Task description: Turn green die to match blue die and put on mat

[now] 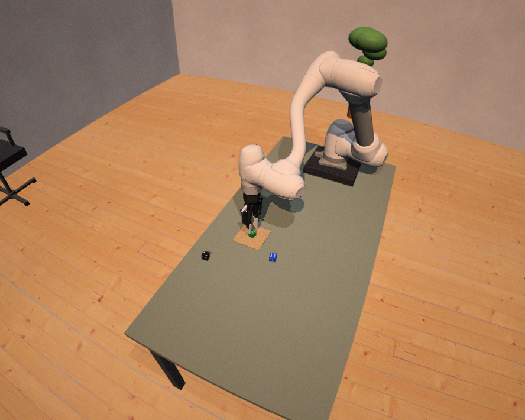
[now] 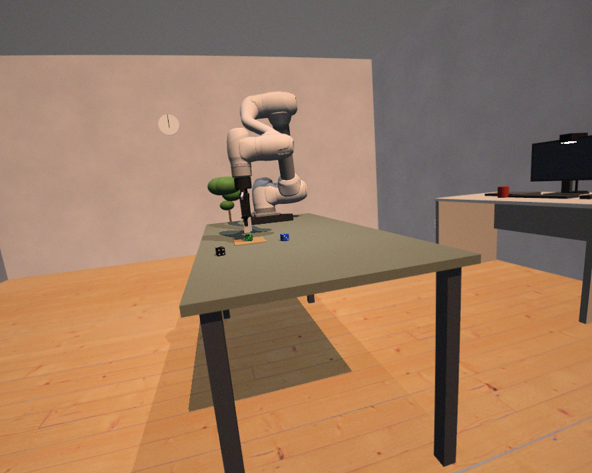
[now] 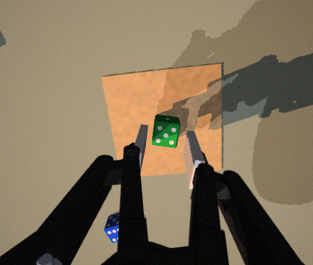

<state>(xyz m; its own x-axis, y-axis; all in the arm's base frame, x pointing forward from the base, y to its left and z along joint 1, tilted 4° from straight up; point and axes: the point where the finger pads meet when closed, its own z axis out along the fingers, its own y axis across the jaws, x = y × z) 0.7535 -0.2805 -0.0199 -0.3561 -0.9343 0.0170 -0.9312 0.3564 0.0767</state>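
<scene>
Green die [image 3: 165, 131] sits on the mat [image 3: 133, 101], near the mat's middle in the wrist view, well inside every edge, with five pips facing up. It looks flat, though a slight tilt cannot be ruled out from here. The gripper [image 3: 165, 144] hangs straight above it, its two fingers parted a little wider than the die, one at the die's 9 o'clock and one at its 3 o'clock, neither touching; it grips nothing.

Blue die [image 3: 111, 228] lies off the mat on the table [image 1: 298, 280], at about 7 o'clock from the green die in the wrist view. The black finger links hide most of it, so its top number cannot be read there, and it is too small in the other views. Black die [image 1: 205, 255] rests on the table, well apart from the mat.

Judging progress: the placement part looks met, since the green die is fully on the mat. Whether five matches the blue die is unknown. If it does not, the die needs another grasp and turn, which this straddling pose suggests; if it does, only the retreat is left.
</scene>
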